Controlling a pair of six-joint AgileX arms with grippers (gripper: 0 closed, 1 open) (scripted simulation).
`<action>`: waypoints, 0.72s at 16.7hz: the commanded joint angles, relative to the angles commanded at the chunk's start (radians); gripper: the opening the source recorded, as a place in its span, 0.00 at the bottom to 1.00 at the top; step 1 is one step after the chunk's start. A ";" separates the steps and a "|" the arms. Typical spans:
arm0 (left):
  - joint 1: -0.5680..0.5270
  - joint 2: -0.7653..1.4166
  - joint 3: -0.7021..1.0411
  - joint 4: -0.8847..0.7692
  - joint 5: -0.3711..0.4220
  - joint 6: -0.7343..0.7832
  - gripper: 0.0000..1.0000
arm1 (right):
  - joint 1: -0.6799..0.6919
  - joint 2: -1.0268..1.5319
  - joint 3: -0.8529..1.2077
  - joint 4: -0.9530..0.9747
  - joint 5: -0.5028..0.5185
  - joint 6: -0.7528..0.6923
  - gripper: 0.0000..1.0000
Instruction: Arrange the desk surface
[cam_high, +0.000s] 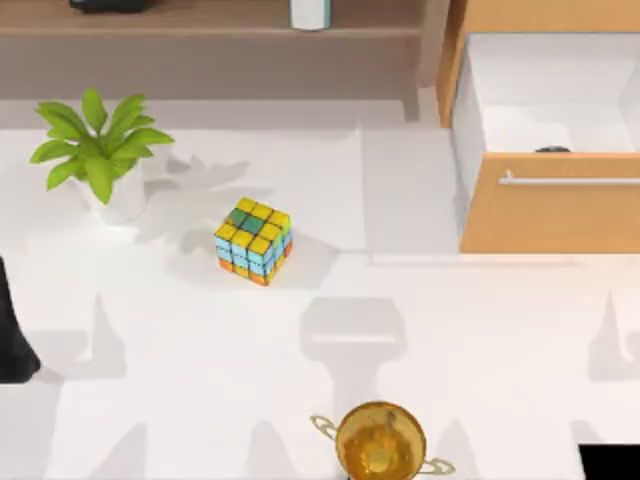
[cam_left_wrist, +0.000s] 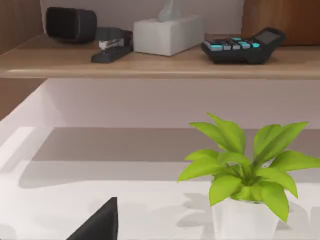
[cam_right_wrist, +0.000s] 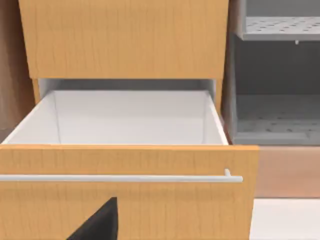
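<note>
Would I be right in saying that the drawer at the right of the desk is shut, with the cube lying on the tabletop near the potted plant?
Not quite: the drawer is pulled open, not shut. The top view shows its white-lined inside exposed behind the wood front, and the right wrist view looks straight into it. The rest holds: the cube lies on the desk surface near the potted plant.

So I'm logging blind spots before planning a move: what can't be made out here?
- Trophy: top view's lower edge cuts its base.
- Dark item in drawer: drawer front hides most.
- Shelf items: top view's upper edge crops them.
- Both grippers' fingers: wrist views give dark slivers.
</note>
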 joint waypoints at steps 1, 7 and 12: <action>0.000 0.000 0.000 0.000 0.000 0.000 1.00 | 0.000 0.000 0.000 0.000 0.000 0.000 1.00; 0.000 0.000 0.000 0.000 0.000 0.000 1.00 | 0.008 0.148 0.134 -0.082 0.000 -0.006 1.00; 0.000 0.000 0.000 0.000 0.000 0.000 1.00 | 0.028 0.542 0.494 -0.277 0.000 -0.021 1.00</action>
